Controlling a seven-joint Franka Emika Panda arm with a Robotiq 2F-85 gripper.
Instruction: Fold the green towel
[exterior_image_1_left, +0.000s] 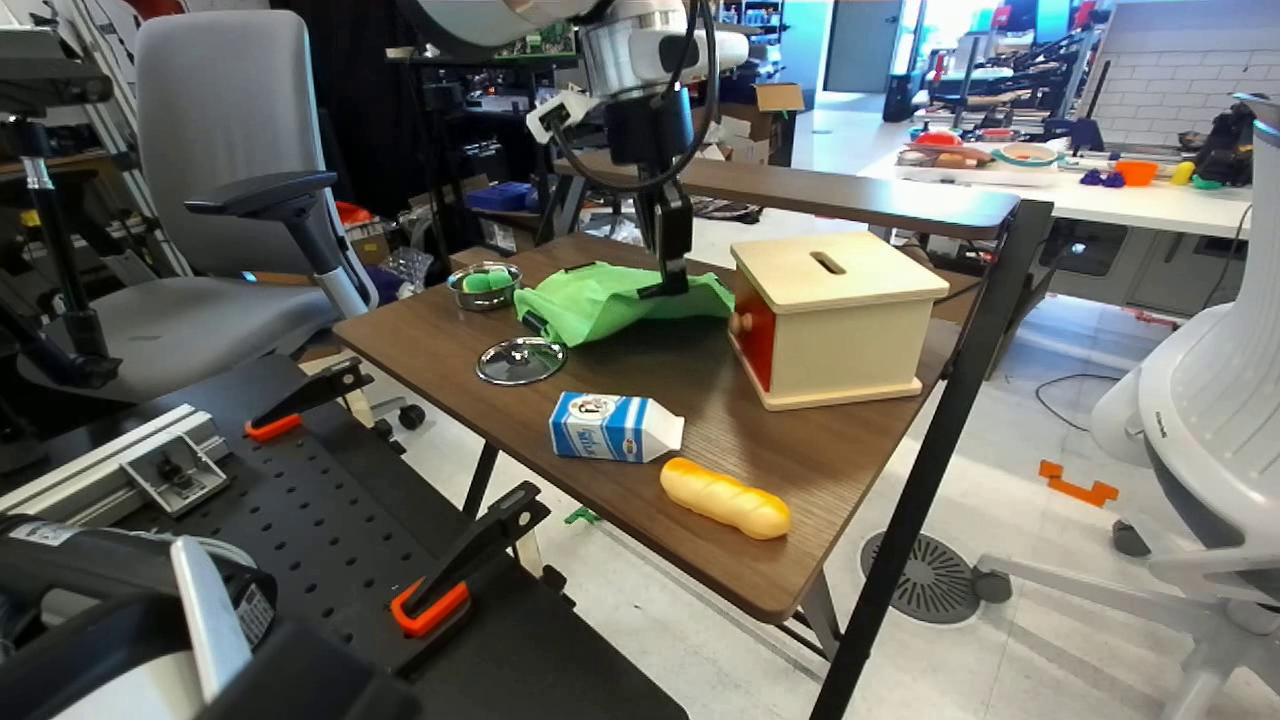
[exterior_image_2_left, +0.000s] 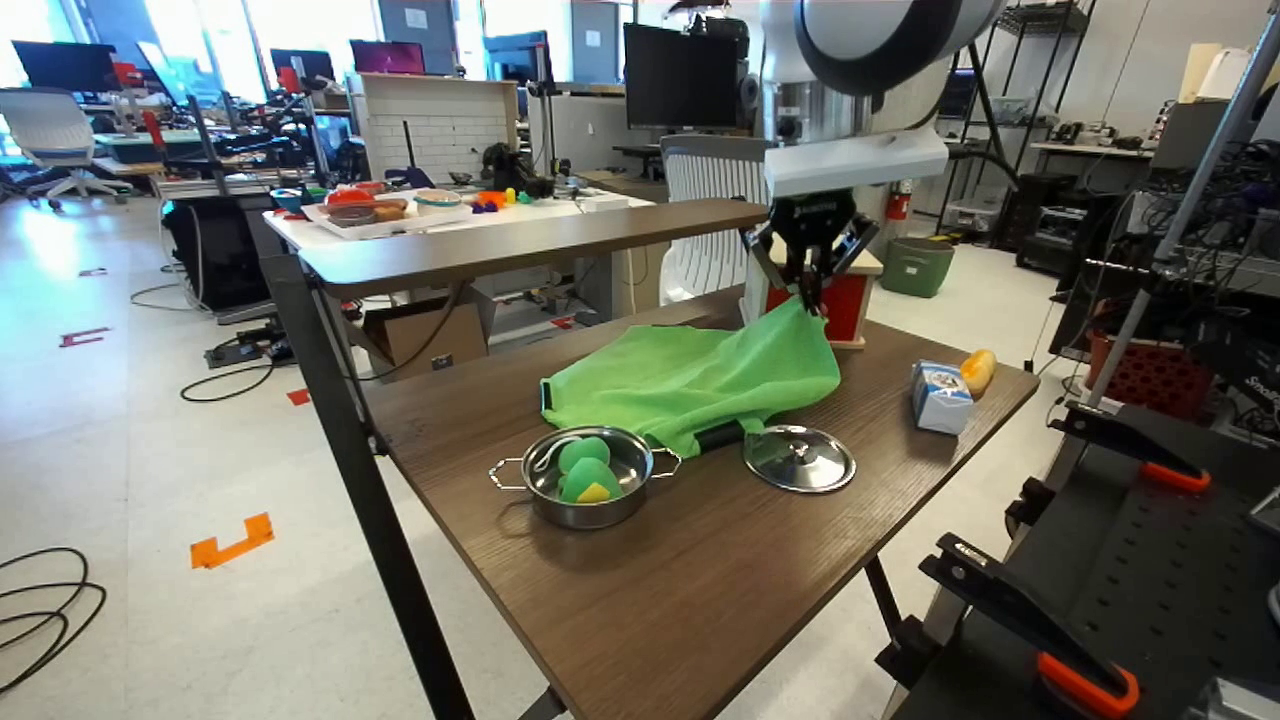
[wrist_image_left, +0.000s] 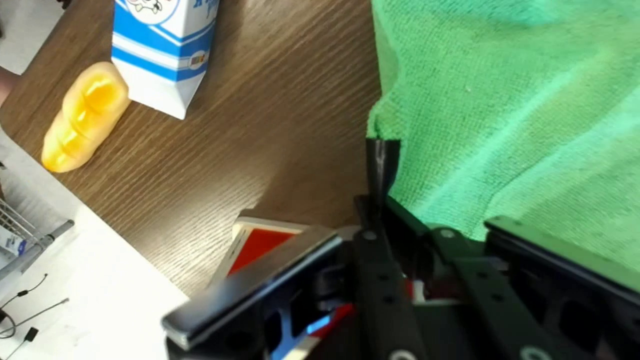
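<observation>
The green towel lies spread out on the brown table, seen in both exterior views (exterior_image_1_left: 600, 310) (exterior_image_2_left: 680, 380). One corner is lifted into a peak, and the rest lies wrinkled on the table. Black tabs mark its corners. My gripper (exterior_image_2_left: 810, 298) is shut on the raised corner; it also shows in an exterior view (exterior_image_1_left: 668, 284). In the wrist view, the gripper (wrist_image_left: 378, 200) pinches the black corner tab, and the towel (wrist_image_left: 510, 130) hangs away to the right. The inner faces of the fingertips are hidden.
A wooden box (exterior_image_1_left: 850, 340) with a red front stands close beside the gripper. A metal pot (exterior_image_2_left: 590, 515) with green items and its lid (exterior_image_2_left: 800, 460) lie near the towel. A milk carton (exterior_image_1_left: 605, 428) and bread roll (exterior_image_1_left: 725, 497) lie nearer one edge. A raised shelf (exterior_image_1_left: 830, 190) spans behind.
</observation>
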